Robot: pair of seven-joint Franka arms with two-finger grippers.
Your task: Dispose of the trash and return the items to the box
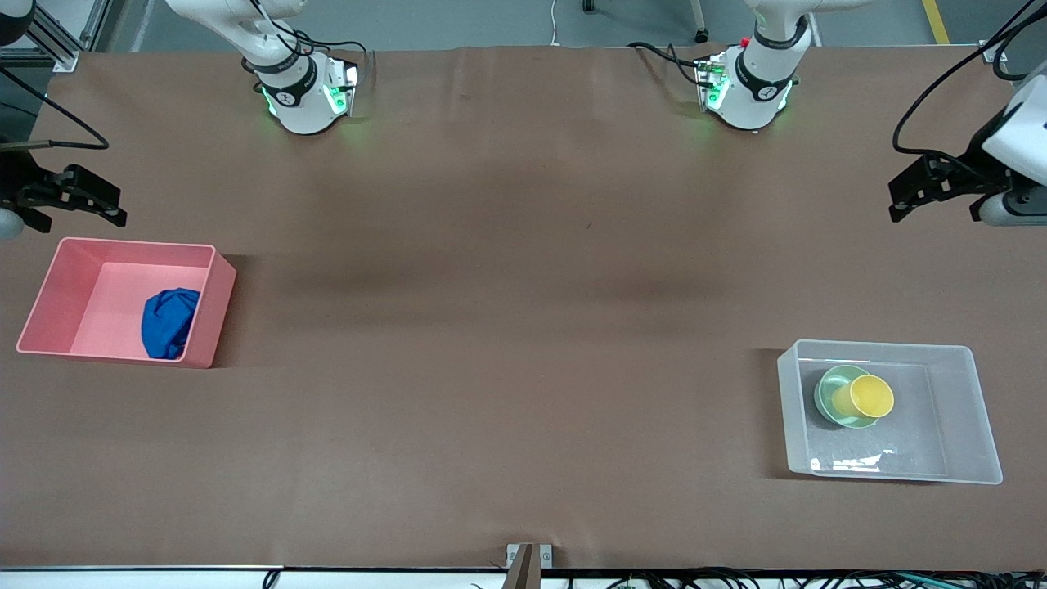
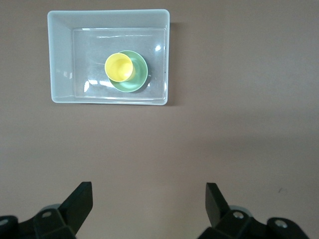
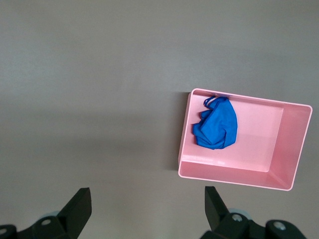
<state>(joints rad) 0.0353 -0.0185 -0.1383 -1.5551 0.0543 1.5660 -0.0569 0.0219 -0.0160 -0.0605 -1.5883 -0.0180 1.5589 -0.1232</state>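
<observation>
The deep blue wad of trash (image 1: 169, 322) lies in the pink bin (image 1: 57, 278) at the right arm's end of the table; it also shows in the right wrist view (image 3: 216, 124). The yellow cup (image 1: 870, 396) sits in the mint-green bowl (image 1: 833, 391) inside the clear box (image 1: 965, 409), also seen in the left wrist view as cup (image 2: 118, 67), bowl (image 2: 139, 74) and box (image 2: 60, 59). My right gripper (image 1: 78, 200) is open and empty, high over bare table beside the pink bin (image 3: 279, 144). My left gripper (image 1: 928, 192) is open and empty, high at the left arm's end.
The brown table (image 1: 507, 327) stretches wide between the two containers. The arm bases (image 1: 307, 94) stand along the edge farthest from the front camera. A small bracket (image 1: 527, 560) sits at the table's nearest edge.
</observation>
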